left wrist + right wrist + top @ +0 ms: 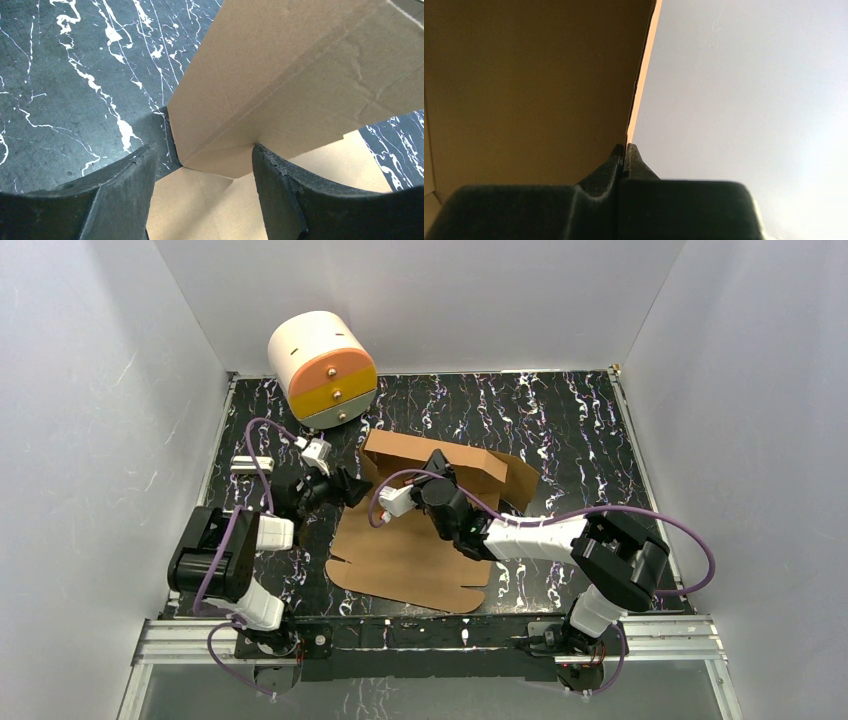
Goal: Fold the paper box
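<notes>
Right gripper (625,151): jaws clenched, pinching the thin upper edge of a raised panel of the paper box (524,90). In the right wrist view that edge runs up and away from between the fingertips. The shaded brown face of the panel fills the left half of the view, and the white enclosure wall (749,100) fills the right half.

Left gripper (202,152): released, jaws standing well apart. Its two dark fingers (125,192) flank the lower corner of the upright panel at the box's left end, and the corner sits in the gap between them. The right-hand fingertip is just beside the panel's bottom edge; contact cannot be told. A crease line runs across the panel's outer face, with some light wrinkling near it. Flat cardboard lies beneath and between the fingers.

Box position, top view: a large die-cut sheet of plain brown cardboard lies on the counter (75,75) in the middle of the workspace, between the two arms. The near part lies flat, with notches and rounded corners along its near edge. The far part is folded up into a standing strip, held at its top by the right gripper. A further flap shows past the strip on the right.

Counter surface: black with white veining. A cream cylindrical cabinet (320,365) with orange and yellow drawer fronts stands at the far left corner, apart from the box and beyond the left gripper.
</notes>
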You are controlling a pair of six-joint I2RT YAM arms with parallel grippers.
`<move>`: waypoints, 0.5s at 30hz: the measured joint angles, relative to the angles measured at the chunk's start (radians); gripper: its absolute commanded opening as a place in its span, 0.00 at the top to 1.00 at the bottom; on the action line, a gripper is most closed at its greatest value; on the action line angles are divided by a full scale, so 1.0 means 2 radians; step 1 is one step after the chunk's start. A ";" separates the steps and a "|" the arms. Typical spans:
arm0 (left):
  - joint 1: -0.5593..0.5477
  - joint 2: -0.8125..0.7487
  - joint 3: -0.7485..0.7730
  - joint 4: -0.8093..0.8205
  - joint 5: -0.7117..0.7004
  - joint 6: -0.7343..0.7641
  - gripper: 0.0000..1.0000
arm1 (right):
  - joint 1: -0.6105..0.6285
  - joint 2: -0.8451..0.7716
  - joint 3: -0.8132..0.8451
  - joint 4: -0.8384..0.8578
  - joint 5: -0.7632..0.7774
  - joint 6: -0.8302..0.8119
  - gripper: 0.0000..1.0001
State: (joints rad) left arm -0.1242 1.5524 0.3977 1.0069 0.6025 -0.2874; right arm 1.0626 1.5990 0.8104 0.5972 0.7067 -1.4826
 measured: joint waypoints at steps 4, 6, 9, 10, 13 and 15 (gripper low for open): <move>-0.005 0.018 0.006 0.010 -0.003 0.005 0.37 | 0.000 0.000 0.010 -0.019 -0.002 0.009 1.00; -0.009 0.024 0.010 0.014 -0.006 0.009 0.38 | 0.000 0.000 0.016 -0.030 -0.004 0.013 1.00; -0.014 0.033 0.019 0.019 -0.010 0.016 0.40 | 0.000 0.000 0.023 -0.043 -0.004 0.020 1.00; -0.015 0.038 0.024 0.022 -0.010 0.019 0.41 | 0.000 0.000 0.025 -0.048 -0.004 0.022 1.00; -0.021 0.050 0.034 0.025 -0.013 0.022 0.44 | 0.000 -0.001 0.033 -0.063 -0.008 0.030 1.00; -0.028 0.059 0.040 0.029 -0.019 0.024 0.47 | 0.000 -0.001 0.038 -0.072 -0.010 0.036 1.00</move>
State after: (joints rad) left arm -0.1795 1.6695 0.4774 1.0649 0.5655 -0.2394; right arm 1.0626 1.5978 0.8867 0.4534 0.6865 -1.4101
